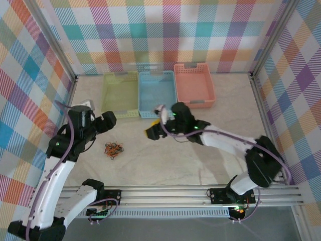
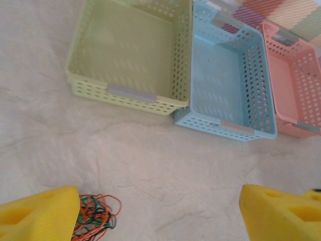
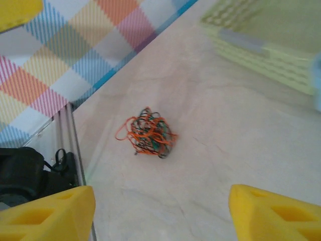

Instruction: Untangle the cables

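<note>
The cables [image 1: 114, 149] lie as one small tangled clump of orange, black and green wires on the pale table, between the two arms. My left gripper [image 1: 107, 120] hovers up and left of the clump. In the left wrist view it [image 2: 160, 213] is open with bare table between its yellow fingers [image 2: 40, 213], and the clump [image 2: 95, 216] sits just inside the left finger. My right gripper [image 1: 153, 131] hangs to the right of the clump. In the right wrist view it [image 3: 160, 216] is open and holds nothing, with the clump [image 3: 149, 134] ahead of it, apart from both fingers.
Three perforated baskets stand in a row at the back: yellow-green [image 1: 120, 93], blue [image 1: 157, 92] and pink [image 1: 194, 84]. Checked walls enclose the table on three sides. A metal rail [image 1: 190, 193] runs along the near edge, and a metal post [image 3: 75, 145] stands left of the clump.
</note>
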Robot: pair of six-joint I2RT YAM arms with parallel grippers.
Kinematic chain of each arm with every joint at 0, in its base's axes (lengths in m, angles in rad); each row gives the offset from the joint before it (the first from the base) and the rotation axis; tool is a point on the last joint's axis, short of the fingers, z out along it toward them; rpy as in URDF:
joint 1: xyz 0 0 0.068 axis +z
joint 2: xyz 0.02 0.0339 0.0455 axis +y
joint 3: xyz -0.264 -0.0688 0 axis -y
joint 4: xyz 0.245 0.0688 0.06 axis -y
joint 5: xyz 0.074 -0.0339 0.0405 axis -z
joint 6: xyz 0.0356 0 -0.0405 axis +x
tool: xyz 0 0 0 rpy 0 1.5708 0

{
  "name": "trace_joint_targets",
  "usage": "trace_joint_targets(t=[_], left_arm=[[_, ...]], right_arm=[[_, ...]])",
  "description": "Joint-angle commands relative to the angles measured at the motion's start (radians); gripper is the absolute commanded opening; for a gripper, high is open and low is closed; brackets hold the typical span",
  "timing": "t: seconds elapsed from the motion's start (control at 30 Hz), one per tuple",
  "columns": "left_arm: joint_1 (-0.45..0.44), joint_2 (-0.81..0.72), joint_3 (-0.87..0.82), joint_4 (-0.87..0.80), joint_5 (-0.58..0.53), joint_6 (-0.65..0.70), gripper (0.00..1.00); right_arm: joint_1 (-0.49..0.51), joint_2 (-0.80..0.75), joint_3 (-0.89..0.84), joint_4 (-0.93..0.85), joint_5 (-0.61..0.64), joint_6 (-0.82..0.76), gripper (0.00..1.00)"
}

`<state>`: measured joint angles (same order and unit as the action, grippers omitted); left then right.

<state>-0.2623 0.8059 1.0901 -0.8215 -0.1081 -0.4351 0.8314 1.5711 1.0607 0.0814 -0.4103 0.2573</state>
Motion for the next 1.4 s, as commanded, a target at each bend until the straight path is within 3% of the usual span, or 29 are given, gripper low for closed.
trace_joint_targets(t=[0.0, 0.23, 0.5, 0.8, 1.03, 1.2, 1.37], left_arm=[[0.010, -0.065, -0.006, -0.046, -0.093, 0.005, 0.85], [0.012, -0.113, 0.019, -0.105, -0.147, 0.030, 0.86], [0.012, -0.142, 0.024, -0.105, -0.128, 0.041, 0.86], [0.012, -0.156, 0.009, -0.096, -0.104, 0.044, 0.86], [0.011, -0.160, -0.011, -0.087, -0.092, 0.044, 0.86], [0.011, -0.163, -0.024, -0.080, -0.082, 0.045, 0.86], [0.011, -0.165, -0.036, -0.076, -0.071, 0.044, 0.86]], right_arm=[[0.057, 0.165, 0.193, -0.213, -0.050, -0.033, 0.67], [0.103, 0.491, 0.606, -0.463, -0.119, 0.019, 0.68], [0.139, 0.721, 0.907, -0.660, -0.166, 0.127, 0.69], [0.147, 0.924, 1.153, -0.785, -0.178, 0.271, 0.60], [0.152, 1.002, 1.230, -0.824, -0.188, 0.328, 0.54], [0.152, 1.008, 1.236, -0.828, -0.189, 0.329, 0.41], [0.153, 0.998, 1.231, -0.828, -0.192, 0.315, 0.09]])
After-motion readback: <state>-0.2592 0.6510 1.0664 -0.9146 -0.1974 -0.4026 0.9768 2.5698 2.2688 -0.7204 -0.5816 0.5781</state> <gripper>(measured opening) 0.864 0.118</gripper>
